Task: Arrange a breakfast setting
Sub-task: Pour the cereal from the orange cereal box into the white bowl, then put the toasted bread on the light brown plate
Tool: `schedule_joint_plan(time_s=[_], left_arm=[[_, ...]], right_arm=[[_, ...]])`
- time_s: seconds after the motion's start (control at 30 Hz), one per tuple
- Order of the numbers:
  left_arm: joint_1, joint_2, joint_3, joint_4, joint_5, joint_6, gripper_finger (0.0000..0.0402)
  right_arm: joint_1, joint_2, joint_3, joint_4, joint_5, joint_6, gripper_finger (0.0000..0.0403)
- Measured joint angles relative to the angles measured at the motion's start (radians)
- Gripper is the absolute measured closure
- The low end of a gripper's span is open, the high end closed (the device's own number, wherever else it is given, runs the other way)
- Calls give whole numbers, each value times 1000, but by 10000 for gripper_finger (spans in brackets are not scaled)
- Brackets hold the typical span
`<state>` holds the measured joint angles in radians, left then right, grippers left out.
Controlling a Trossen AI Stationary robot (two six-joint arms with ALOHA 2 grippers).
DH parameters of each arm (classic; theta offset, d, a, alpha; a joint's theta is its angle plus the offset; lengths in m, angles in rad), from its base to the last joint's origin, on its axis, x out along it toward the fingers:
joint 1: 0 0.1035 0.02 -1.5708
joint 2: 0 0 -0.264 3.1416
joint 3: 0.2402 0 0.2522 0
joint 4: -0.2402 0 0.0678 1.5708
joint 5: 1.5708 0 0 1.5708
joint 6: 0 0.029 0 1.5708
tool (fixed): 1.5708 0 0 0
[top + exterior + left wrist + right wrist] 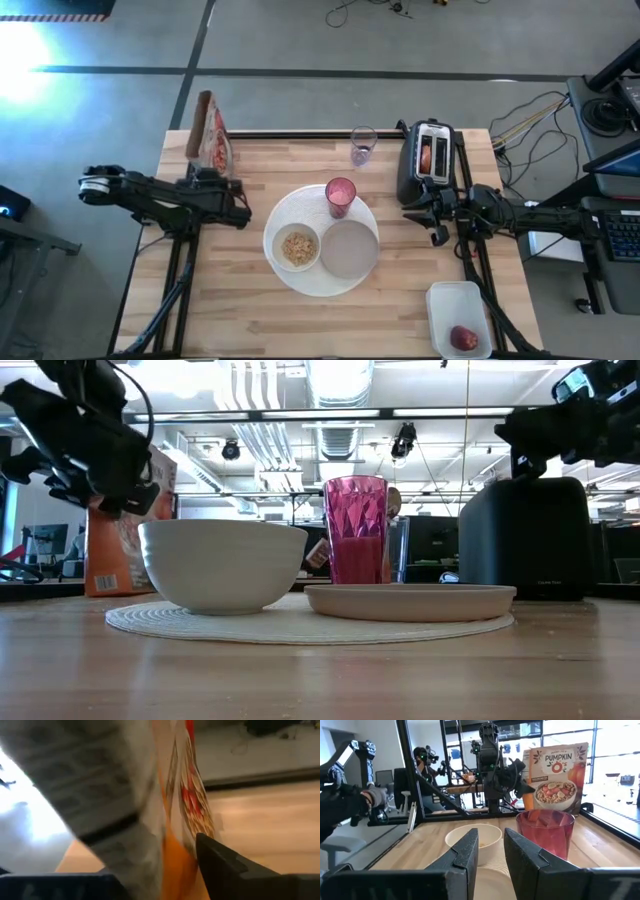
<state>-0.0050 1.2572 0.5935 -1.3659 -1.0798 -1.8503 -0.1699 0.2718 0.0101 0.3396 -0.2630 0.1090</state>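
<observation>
The orange cereal box stands upright at the table's far left. My left gripper is right at the box's near edge, open, and that edge reaches in beside one dark finger. On the large white plate in the middle sit a white bowl holding cereal, a small grey plate and the pink tumbler. A bagel half stands in the black toaster. A red apple lies in a clear tub. My right gripper hovers open near the toaster. My left gripper stands around the cereal box's near upright edge, coming at it level from the table's near side. Whether its fingers touch the cardboard cannot be told, because the box fills the wrist view. The box stands upright on its base.
An empty clear glass stands at the far edge, left of the toaster. The clear tub sits at the near right corner. Bare wood lies near-left of the large plate. A person shows in the room beyond the table.
</observation>
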Motion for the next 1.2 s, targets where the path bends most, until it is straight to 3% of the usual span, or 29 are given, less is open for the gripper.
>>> schedule_joint_plan(time_s=[0.17,0.43,0.77,0.97,1.2], left_arm=[[-7,0,65,3,134,82,251],[-31,0,165,4,360,221,247],[-221,0,195,34,604,225,247],[-388,0,169,190,593,230,247],[-510,0,183,367,428,289,247]], right_arm=[[0,0,0,3,1,9,319],[0,0,0,5,1,19,319],[0,0,0,5,1,19,319],[0,0,0,-2,0,-12,319],[0,0,0,2,1,7,319]])
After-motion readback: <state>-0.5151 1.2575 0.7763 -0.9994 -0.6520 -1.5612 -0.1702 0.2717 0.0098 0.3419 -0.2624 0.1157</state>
